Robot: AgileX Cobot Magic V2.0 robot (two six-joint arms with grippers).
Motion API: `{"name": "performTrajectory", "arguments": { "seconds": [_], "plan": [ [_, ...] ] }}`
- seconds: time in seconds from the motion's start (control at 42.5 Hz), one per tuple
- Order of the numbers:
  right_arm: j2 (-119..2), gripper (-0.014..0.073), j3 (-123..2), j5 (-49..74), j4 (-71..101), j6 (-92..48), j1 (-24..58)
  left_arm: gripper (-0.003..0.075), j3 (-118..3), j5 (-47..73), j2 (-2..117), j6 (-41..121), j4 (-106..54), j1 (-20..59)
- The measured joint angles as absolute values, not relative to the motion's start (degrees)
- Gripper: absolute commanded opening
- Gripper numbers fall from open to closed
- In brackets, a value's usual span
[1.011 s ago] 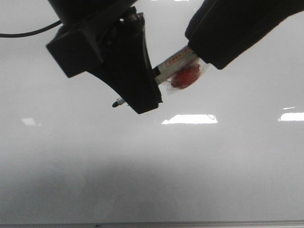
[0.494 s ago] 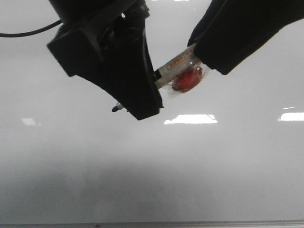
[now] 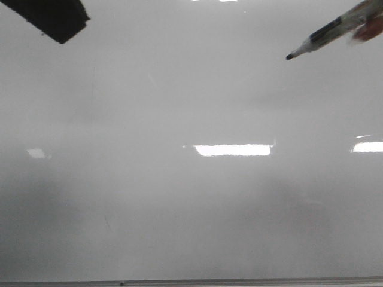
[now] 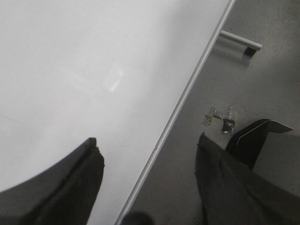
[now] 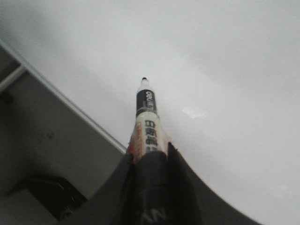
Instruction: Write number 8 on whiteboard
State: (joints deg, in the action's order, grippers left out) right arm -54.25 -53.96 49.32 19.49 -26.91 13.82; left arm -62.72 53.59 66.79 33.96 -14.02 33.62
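The whiteboard fills the front view, glossy and pale grey, with no number 8 on it. A black-tipped marker pokes in from the top right corner of the front view, tip pointing down-left above the board. My right gripper is shut on the marker in the right wrist view. My left gripper is open and empty, over the whiteboard's frame edge. Only a dark corner of the left gripper shows at the front view's top left.
Beside the board's frame a grey floor shows, with a bit of litter, a dark object and a grey bar. The frame edge also runs through the right wrist view. Bright light reflections lie on the board.
Both arms have pulled apart: the left gripper let go of the marker and moved up-left out of the middle. The right gripper carried the marker up and right.
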Motion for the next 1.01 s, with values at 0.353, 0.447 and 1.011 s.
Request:
{"name": "performTrajectory", "arguments": {
  "seconds": [0.353, 0.447, 1.011],
  "plan": [
    [-55.6, -0.0069, -50.5, 40.5, 19.2, -21.7, 13.0, 0.0429, -61.5, 52.9, 65.8, 33.6, -14.5, 33.1],
    [-56.1, -0.0069, -50.5, 38.2, 19.2, -21.5, 13.0, 0.0429, -61.5, 52.3, 65.8, 33.6, -14.6, 33.1],
    [-63.8, -0.0067, -53.8, 28.9, 19.3, -21.5, 13.0, 0.0419, -61.5, 52.3, 65.8, 33.6, -15.0, 33.1]
  ]
}}
